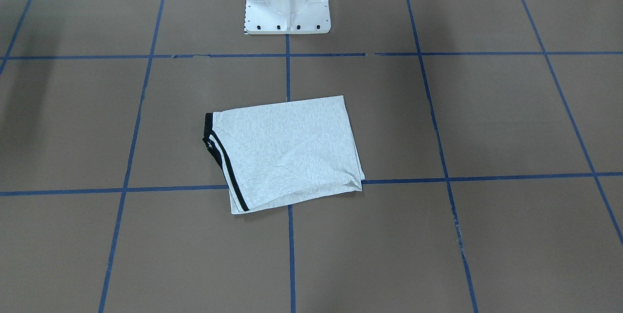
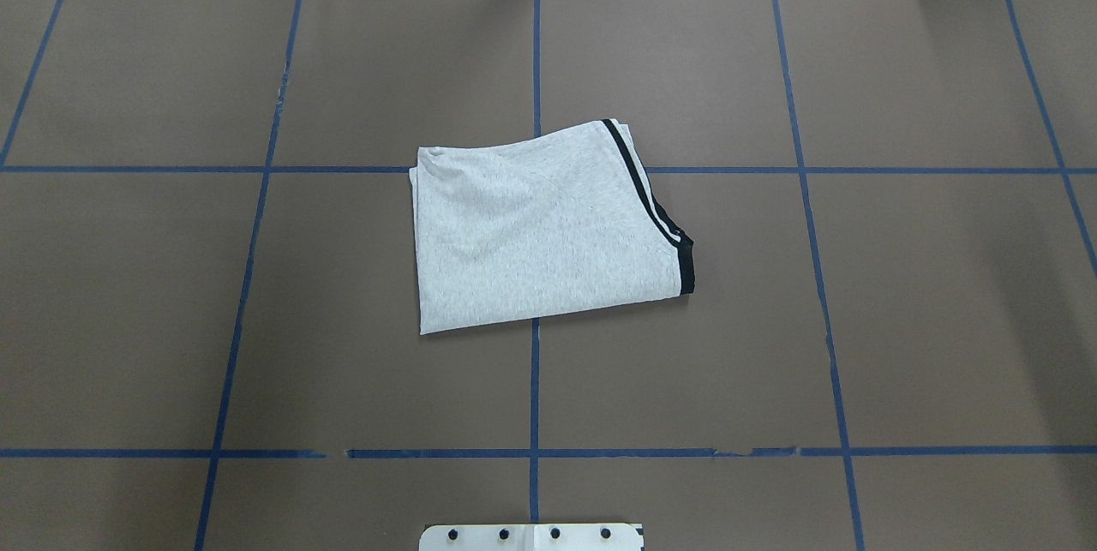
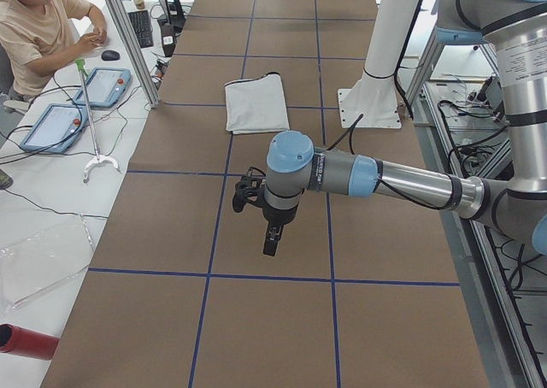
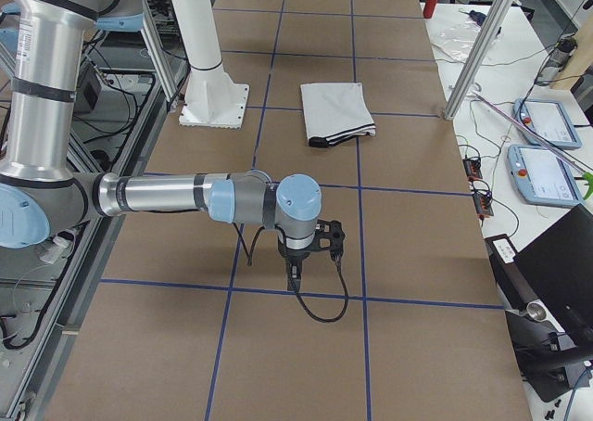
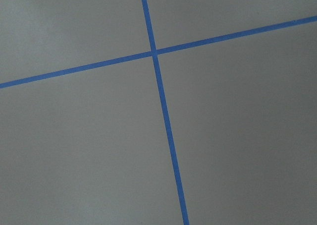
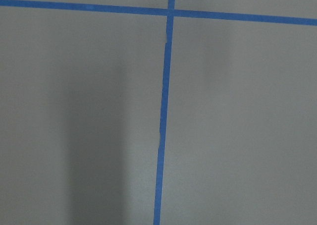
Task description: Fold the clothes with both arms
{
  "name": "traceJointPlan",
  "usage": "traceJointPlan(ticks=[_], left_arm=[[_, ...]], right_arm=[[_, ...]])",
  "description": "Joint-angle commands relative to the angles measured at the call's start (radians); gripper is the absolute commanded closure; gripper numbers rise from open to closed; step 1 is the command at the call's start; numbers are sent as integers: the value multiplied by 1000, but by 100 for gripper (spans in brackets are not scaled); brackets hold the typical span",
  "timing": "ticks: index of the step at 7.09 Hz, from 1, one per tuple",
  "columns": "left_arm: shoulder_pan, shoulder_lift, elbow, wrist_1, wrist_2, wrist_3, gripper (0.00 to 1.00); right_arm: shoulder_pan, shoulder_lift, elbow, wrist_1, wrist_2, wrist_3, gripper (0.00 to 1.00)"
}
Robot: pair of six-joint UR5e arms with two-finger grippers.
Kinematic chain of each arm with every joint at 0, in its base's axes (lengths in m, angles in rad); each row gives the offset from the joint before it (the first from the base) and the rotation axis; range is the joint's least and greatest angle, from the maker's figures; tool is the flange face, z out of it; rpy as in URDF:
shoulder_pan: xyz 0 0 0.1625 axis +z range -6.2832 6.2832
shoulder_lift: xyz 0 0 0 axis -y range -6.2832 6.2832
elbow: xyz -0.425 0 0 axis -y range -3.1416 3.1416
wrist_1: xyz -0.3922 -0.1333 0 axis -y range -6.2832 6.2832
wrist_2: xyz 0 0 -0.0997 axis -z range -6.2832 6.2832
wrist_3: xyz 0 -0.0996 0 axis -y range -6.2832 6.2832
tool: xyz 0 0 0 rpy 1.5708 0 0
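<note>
Brown paper covers the table (image 2: 900,320), ruled into squares by blue tape (image 2: 534,380). The left gripper (image 3: 270,241) hangs fingers-down over bare paper near the table's left end, just beside a tape line. I cannot tell whether it is spread or pressed together, since only the side view catches it. Its wrist camera sees nothing but paper and a tape crossing. The left arm (image 3: 410,181) reaches out level from the robot's side. The right gripper (image 4: 295,271) likewise points down over bare paper near the right end, and its state cannot be told either. The right arm (image 4: 157,194) stretches level behind it. Well apart from both, the shirt (image 2: 531,230) lies folded into a rough rectangle in the table's middle, across a tape crossing, in front of the white pedestal (image 1: 287,1). Its black-striped cuff (image 2: 643,180) runs along the edge on the robot's right. A person (image 3: 38,29) sits at a side desk along the table's far edge, near two tablets (image 3: 104,85).
</note>
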State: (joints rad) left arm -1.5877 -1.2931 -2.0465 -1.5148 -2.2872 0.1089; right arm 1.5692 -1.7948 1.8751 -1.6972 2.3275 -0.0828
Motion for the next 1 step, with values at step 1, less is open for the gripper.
traceJointPlan(ticks=[1], left_arm=[[0,0,0,-1,0,0,0]], right_arm=[[0,0,-1,1,1,0,0]])
